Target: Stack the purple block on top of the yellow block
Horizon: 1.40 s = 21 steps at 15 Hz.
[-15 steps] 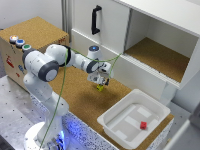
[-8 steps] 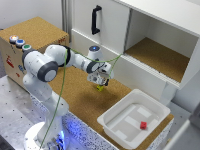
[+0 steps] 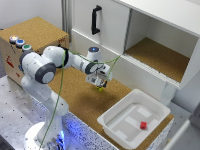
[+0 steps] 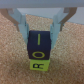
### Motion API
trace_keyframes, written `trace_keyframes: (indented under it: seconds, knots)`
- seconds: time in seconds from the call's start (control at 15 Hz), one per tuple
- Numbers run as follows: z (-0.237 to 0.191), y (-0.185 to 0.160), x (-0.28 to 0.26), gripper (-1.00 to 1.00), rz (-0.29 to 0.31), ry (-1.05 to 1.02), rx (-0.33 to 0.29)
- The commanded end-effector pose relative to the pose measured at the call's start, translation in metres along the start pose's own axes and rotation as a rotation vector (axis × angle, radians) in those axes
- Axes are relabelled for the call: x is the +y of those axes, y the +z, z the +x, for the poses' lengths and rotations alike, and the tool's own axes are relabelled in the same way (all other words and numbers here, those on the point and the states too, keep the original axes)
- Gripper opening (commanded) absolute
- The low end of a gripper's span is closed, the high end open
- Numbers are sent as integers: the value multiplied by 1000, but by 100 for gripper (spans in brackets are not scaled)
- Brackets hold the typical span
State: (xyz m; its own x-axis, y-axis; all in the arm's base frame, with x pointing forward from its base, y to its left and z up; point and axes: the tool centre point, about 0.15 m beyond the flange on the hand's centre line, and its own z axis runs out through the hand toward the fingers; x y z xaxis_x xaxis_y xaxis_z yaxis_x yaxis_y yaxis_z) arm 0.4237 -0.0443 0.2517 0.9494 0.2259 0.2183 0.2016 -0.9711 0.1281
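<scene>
In the wrist view the purple block (image 4: 40, 42) sits squarely on top of the yellow block (image 4: 39, 65), which rests on the cork surface. My gripper (image 4: 40, 39) has one finger on each side of the purple block, and the pads appear to touch its sides. In the exterior view the gripper (image 3: 100, 82) points down over the cork board in front of the cabinet. The yellow block (image 3: 101, 88) shows as a small spot under the fingers, and the purple block is hidden between them.
A white tray (image 3: 112, 122) stands at the exterior view's lower right with a small red cube (image 3: 143, 125) in it. Behind is a white cabinet with an open compartment (image 3: 160, 55) and a black door handle (image 3: 95, 20). A cork-topped box (image 3: 35, 32) stands at the left.
</scene>
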Motion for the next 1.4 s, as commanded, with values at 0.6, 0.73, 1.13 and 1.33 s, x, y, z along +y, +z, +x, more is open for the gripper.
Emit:
trace_keyframes:
  seconds: [0.6, 0.73, 1.13, 1.33]
  knots:
    - [7, -37, 20, 100, 57, -82, 155]
    - [5, -64, 30, 100, 63, -121, 195]
    - [0, -93, 61, 100, 104, -77, 188]
    - [0, -93, 61, 100, 104, -77, 188]
